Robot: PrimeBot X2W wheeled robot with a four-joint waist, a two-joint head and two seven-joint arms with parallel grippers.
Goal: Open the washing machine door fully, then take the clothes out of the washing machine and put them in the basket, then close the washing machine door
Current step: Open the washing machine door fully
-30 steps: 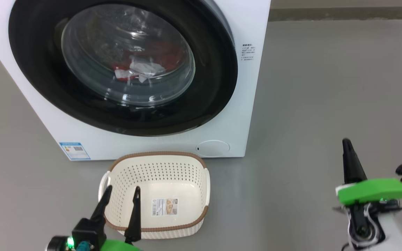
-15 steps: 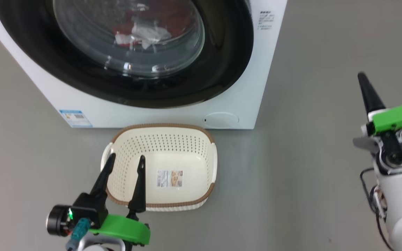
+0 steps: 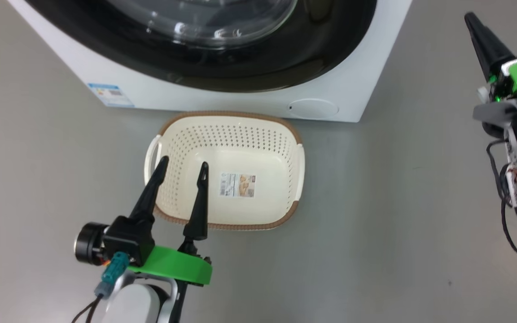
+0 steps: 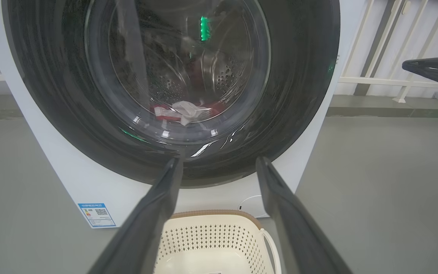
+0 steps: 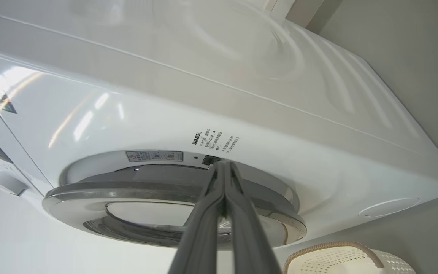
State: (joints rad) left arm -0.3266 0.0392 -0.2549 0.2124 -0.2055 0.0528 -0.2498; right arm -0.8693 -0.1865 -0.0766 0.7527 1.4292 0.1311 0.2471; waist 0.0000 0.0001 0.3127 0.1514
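Observation:
The white washing machine [image 3: 249,96] stands at the top of the head view, its black-rimmed washing machine door [image 3: 312,49] lying against the front. Through the glass, the left wrist view shows the clothes [image 4: 184,110]: red fabric with a white piece, low in the drum. The cream basket [image 3: 227,114] sits on the floor right before the machine. My left gripper [image 3: 184,161] hovers open over the basket's left part, with nothing in it. My right gripper [image 3: 471,20] is shut and empty at the machine's right. In the right wrist view its tips [image 5: 222,163] point at a small dark slot beside the door's rim [image 5: 89,194].
Grey floor [image 3: 397,202] spreads to both sides of the basket and behind it. A blue label [image 3: 110,94] and a round white flap [image 3: 314,108] mark the machine's lower front. A white railing [image 4: 375,80] stands beyond the machine's right side.
The head camera has shifted, so the machine now sits higher in the picture. My right gripper has moved forward beside the machine's right side. The left gripper stays open over the basket.

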